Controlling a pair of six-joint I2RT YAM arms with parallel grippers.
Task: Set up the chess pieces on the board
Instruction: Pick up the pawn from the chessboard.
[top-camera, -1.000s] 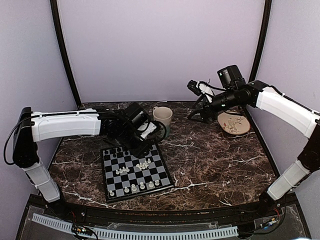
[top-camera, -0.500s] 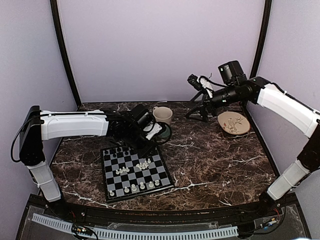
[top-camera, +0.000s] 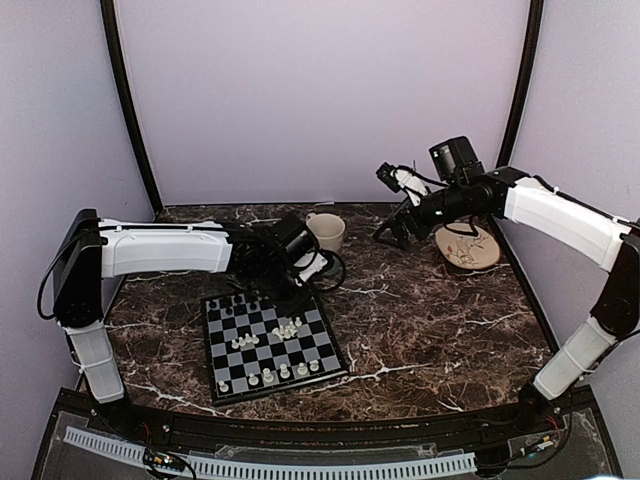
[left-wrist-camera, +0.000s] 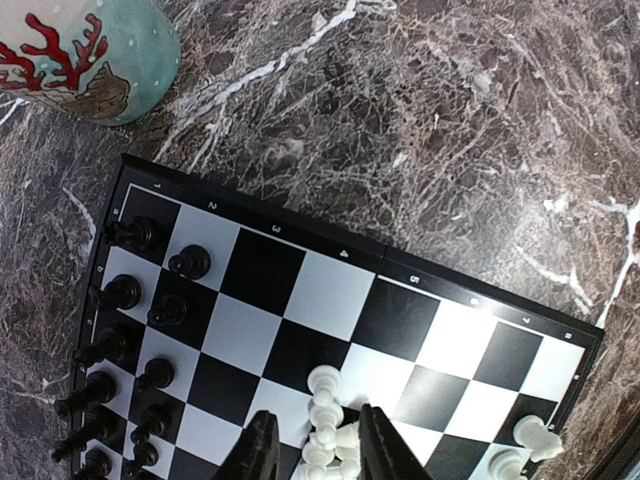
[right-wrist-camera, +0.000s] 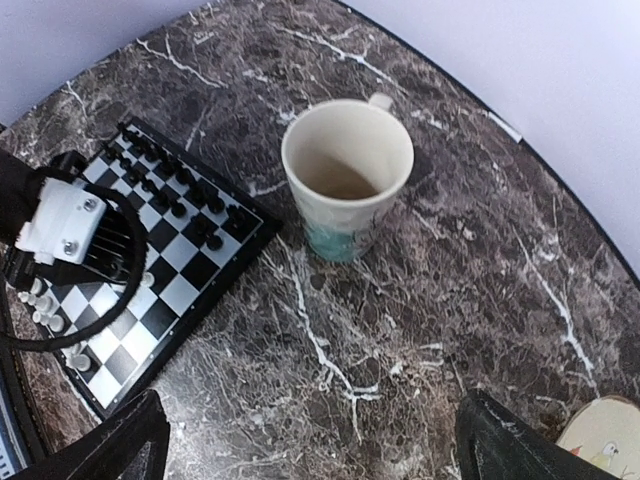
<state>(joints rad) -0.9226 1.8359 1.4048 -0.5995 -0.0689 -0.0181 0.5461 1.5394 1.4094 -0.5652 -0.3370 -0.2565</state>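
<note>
Two white robot arms reach over a dark, white-veined marble tabletop (top-camera: 430, 310). The small square chessboard with black and grey checks (left-wrist-camera: 330, 295) lies on the left part of it, just in front of the left arm. Beyond the board's far corner stands a cream ceramic mug with a teal base (right-wrist-camera: 347, 175), and a cream plate with a floral pattern (top-camera: 468, 247) sits well apart at the far right.

The right claw (right-wrist-camera: 310, 450) hangs high near the plate, spread wide and empty. The left claw (left-wrist-camera: 318, 440) is low over the middle of the board, its two dark fingers (left-wrist-camera: 262, 450) partly closed on either side of a huddle of tiny white chess pieces (left-wrist-camera: 330, 400). Whether they pinch one cannot be told.

Tiny black chess pieces (left-wrist-camera: 130, 330) stand in two rows along the board's far edge, seemingly in place. More white ones line the near edge, with gaps.

The step in hand looks like lifting one white piece out of the huddle. Because the pieces touch, the fingers should close on a single piece, preferably the outermost. Lifting straight up before travelling would avoid toppling its neighbours. The piece should go down upright on an empty square in the near rows, well away from the black rows.
</note>
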